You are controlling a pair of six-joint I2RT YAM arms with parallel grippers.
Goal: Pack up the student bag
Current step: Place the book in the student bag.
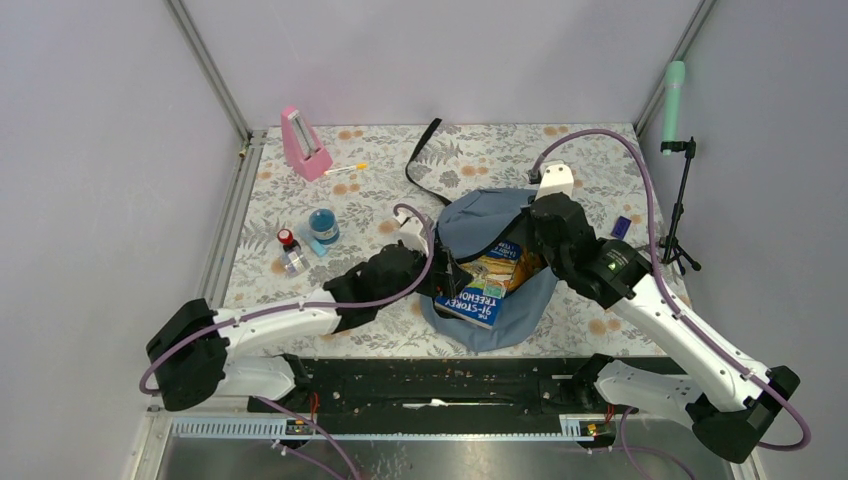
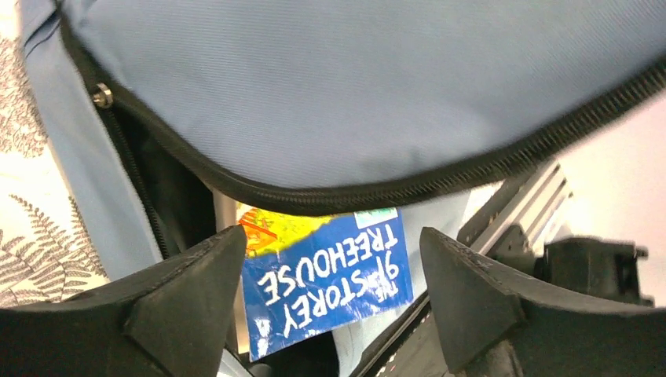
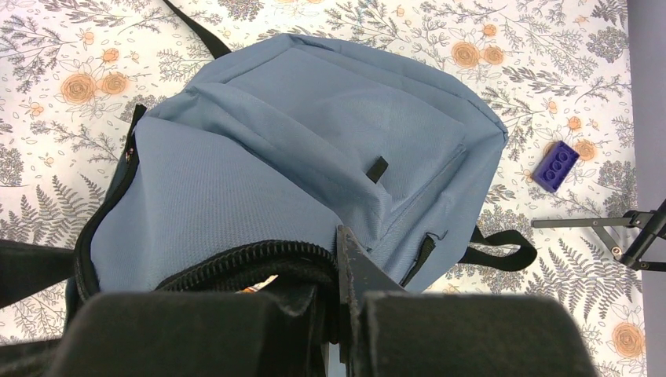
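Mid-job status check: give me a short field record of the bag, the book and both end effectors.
student bag: lying flat, main zipper open, flap raised
book: blue Treehouse paperback, partly inside opening, near end sticking out
left end effector: open, facing book, holding nothing
right end effector: shut on student bag's zipper rim, lifting it
loose nearby: purple brick, blue-lidded jar

place: lab test cell | cues: aluminium frame [image 1: 210, 70], plain grey walls [image 1: 100, 150]

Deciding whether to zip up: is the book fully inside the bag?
No, only partly in. The book's blue end sticks out of the open bag mouth.
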